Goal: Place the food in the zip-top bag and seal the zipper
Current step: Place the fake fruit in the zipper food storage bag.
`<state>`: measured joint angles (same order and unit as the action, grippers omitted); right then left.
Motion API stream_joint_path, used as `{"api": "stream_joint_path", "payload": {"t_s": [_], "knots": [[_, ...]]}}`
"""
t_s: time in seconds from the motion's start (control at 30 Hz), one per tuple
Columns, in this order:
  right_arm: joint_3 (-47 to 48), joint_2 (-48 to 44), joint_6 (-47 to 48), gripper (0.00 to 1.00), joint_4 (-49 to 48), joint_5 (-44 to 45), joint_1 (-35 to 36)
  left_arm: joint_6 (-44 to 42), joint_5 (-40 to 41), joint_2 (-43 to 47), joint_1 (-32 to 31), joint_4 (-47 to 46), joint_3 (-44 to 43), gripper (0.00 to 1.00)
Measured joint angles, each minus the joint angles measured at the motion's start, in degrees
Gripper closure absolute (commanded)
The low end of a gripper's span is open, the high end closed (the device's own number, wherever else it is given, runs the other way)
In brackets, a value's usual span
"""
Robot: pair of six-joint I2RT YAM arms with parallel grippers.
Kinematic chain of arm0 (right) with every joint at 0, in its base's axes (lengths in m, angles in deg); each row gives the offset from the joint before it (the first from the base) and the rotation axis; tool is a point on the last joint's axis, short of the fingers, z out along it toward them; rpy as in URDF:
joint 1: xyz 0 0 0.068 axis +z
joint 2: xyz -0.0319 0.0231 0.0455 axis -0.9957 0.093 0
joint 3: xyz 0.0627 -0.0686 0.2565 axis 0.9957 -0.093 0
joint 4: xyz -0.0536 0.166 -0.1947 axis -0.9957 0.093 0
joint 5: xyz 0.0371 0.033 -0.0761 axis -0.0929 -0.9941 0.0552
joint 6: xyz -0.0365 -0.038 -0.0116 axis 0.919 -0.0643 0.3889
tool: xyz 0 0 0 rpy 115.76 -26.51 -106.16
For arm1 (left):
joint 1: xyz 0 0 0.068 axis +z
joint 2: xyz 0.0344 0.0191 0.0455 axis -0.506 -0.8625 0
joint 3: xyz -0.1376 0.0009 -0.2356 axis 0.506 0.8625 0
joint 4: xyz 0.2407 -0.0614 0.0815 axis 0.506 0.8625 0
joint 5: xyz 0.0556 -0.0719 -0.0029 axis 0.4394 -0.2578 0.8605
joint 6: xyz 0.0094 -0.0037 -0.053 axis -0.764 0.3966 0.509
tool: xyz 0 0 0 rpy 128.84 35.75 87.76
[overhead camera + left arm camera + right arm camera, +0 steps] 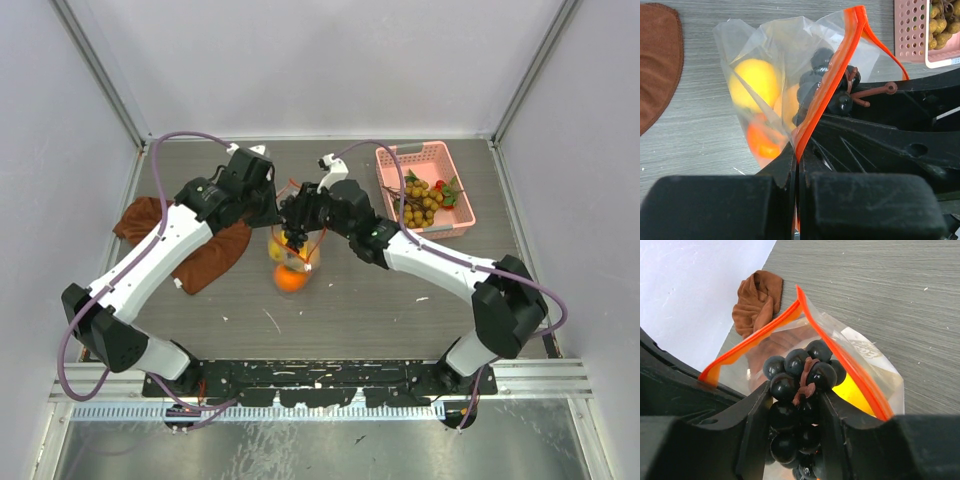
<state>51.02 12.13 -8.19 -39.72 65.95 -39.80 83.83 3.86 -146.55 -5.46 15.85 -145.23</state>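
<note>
Overhead, the zip-top bag (291, 262) sits between the two arms on the grey worktop (380, 320), with an orange fruit (290, 281) in its bottom. A brown cloth (200, 255) lies just beside the bag. The pink basket (455, 215) of tan berries (425, 203) lies farther from the bag on the opposite side.

From the left wrist, the left claw (797, 162) is pinched tight on the orange-red zipper (829, 82), and a yellow fruit (752, 82) shows inside the bag.

From the right wrist, the right claw (796, 405) grips the dark grapes (800, 372) in the bag's open mouth.
</note>
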Motion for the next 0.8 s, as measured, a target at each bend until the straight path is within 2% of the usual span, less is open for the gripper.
{"api": "stream_joint_path", "payload": {"t_s": [0.3,0.57,0.8], "knots": [[3.74,0.22,0.04,0.39,1.38,-0.72,-0.02,-0.22,0.24,0.52,0.0,-0.02,0.81,1.0],[5.9,0.13,2.78,0.37,5.14,-1.36,0.0,-0.46,0.85,0.9,0.13,0.04,1.49,1.0],[8.81,-1.95,8.44,0.37,13.31,-0.31,0.02,-1.46,1.44,1.29,0.15,0.07,1.81,1.0]]}}
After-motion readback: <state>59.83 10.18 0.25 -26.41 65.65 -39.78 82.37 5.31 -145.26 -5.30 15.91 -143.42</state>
